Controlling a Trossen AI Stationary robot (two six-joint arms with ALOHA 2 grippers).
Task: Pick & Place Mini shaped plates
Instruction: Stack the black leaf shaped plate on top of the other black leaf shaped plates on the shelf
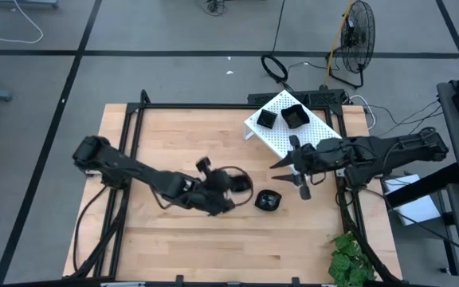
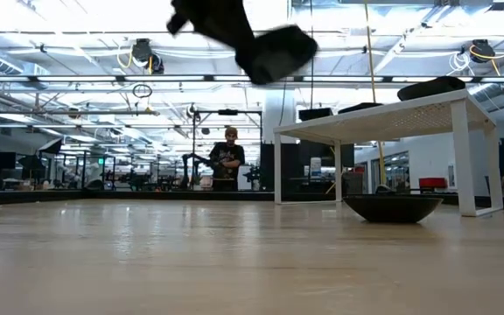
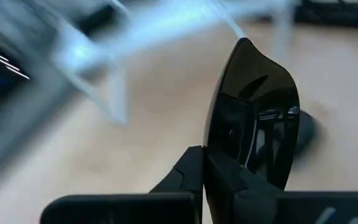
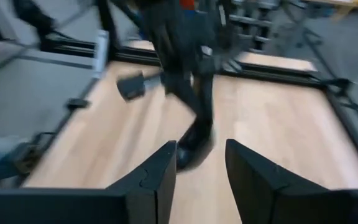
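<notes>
High view: the left gripper (image 1: 241, 185) is clamped on a black plate (image 1: 240, 182) above the middle of the wooden table (image 1: 174, 131), just beside a second plate (image 1: 268, 200) lying on the wood, while the right gripper (image 1: 293, 169), fingers spread and holding nothing, hangs at the edge of the white rack (image 1: 313, 127), which carries two more plates (image 1: 284, 116). Low view: the held plate (image 2: 278, 52) is lifted well clear of the tabletop, and the lying plate (image 2: 393, 207) sits beside the rack's leg (image 2: 465, 157). Wrist views: the left fingers (image 3: 188, 177) pinch the rim of the plate (image 3: 253, 118), held on edge; the right fingers (image 4: 160, 177) stand apart and empty over the table.
</notes>
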